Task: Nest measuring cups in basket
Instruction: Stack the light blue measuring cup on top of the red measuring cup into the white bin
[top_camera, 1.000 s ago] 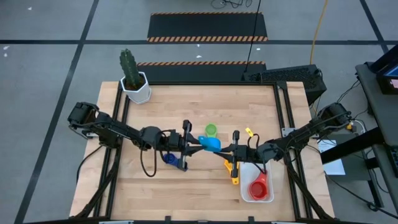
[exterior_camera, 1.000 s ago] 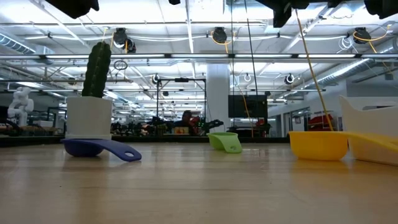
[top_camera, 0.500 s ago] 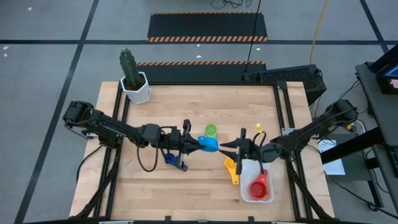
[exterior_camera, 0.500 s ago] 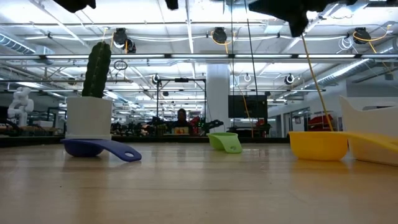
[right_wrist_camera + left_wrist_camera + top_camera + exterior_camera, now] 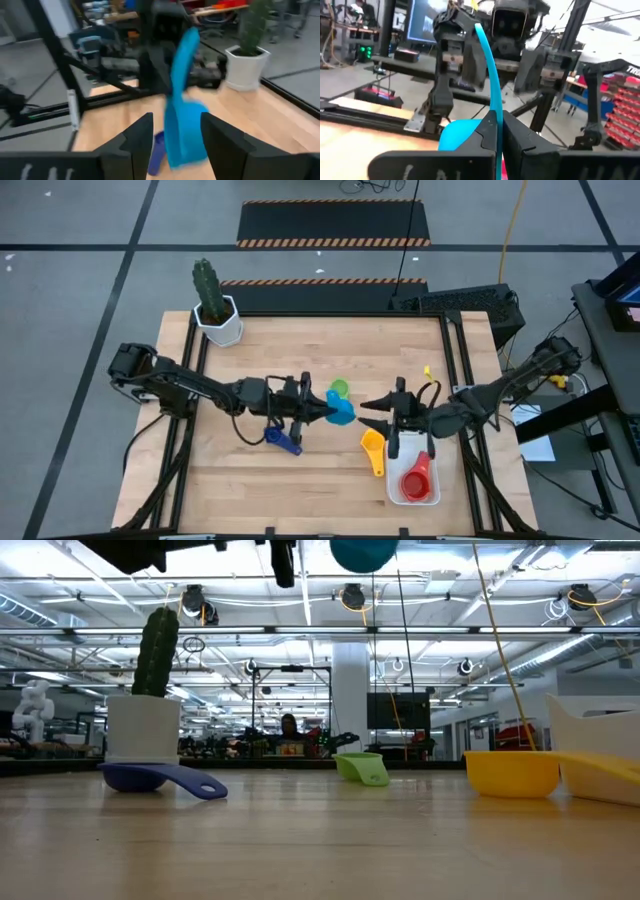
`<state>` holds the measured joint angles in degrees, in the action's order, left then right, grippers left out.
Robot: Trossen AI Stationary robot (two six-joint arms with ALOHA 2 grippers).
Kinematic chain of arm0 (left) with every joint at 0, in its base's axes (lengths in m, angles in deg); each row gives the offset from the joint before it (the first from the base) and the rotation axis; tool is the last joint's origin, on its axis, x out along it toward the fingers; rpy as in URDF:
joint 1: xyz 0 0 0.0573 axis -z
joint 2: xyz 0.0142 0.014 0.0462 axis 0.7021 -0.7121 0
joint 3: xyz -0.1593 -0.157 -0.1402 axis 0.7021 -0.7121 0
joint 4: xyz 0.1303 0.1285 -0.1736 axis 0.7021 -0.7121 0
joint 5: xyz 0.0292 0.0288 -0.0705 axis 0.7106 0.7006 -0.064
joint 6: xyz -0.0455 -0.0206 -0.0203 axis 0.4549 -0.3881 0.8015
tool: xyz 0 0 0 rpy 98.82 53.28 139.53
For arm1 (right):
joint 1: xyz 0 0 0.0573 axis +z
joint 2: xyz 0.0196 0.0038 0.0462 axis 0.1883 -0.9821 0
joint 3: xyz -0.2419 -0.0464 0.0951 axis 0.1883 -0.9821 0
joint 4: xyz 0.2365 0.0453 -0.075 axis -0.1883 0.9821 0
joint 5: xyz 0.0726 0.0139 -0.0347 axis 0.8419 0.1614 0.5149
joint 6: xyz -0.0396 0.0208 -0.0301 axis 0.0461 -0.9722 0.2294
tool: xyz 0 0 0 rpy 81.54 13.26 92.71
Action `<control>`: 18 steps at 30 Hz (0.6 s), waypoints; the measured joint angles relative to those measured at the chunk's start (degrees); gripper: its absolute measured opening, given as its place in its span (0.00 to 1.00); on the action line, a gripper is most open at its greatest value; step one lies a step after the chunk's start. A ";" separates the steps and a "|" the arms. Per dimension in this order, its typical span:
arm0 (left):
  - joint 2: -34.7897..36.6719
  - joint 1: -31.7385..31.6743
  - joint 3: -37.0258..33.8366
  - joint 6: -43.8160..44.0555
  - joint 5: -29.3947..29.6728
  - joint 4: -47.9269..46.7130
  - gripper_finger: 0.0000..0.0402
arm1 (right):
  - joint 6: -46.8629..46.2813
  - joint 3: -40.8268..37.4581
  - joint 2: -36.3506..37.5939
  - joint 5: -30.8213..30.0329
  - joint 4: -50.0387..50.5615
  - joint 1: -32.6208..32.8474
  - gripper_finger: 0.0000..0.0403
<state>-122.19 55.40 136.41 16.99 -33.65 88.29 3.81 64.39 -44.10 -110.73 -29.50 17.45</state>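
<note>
Counting five cups around the basket (image 5: 395,490): left gripper (image 5: 322,412) pinching a light blue cup (image 5: 341,412), right gripper (image 5: 370,417) spread; red cup (image 5: 415,482) inside, yellow (image 5: 372,443), green (image 5: 339,388), dark blue (image 5: 274,436) outside.

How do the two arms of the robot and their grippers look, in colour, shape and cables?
Both arms are black, slim and jointed, with rounded motor housings. The left gripper and right gripper each have two dark, flat, tapering fingers. A black cable loops under the left arm; a yellow part sits by the right arm's wrist.
</note>
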 joint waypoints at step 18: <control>-14.86 2.10 15.35 -0.38 -4.46 -3.14 0.01 | -3.29 3.25 -0.23 14.08 3.70 -3.53 0.35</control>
<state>-137.05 57.50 151.76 16.61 -38.11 85.15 0.52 67.64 -44.33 -96.65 -25.80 13.92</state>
